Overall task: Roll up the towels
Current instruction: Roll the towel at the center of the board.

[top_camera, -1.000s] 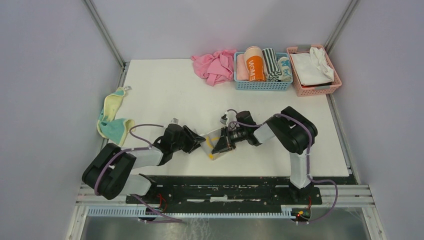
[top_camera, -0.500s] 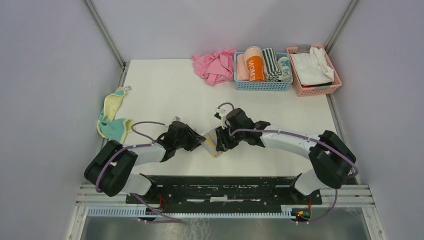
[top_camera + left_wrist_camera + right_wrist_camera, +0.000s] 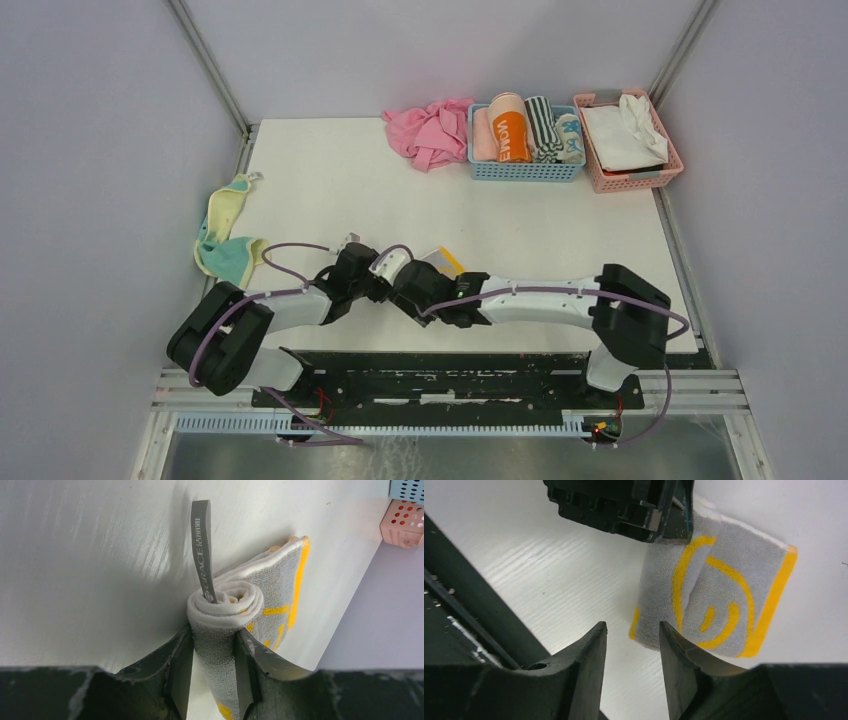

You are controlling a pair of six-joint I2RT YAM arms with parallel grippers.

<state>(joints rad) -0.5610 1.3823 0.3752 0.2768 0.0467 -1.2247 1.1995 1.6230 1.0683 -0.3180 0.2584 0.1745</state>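
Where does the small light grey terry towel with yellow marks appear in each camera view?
Top external: light grey terry towel near the front centre, mostly hidden by the right arm.
Left wrist: centre, its rolled end clamped in the left gripper.
Right wrist: centre right, lying on the white table.
Shared landmark: the towel's yellow border.

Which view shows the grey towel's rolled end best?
Left wrist: the grey towel shows its spiral end on, clamped by the left pincer. Right wrist shows its yellow-marked side; top external, only a corner past the arms.
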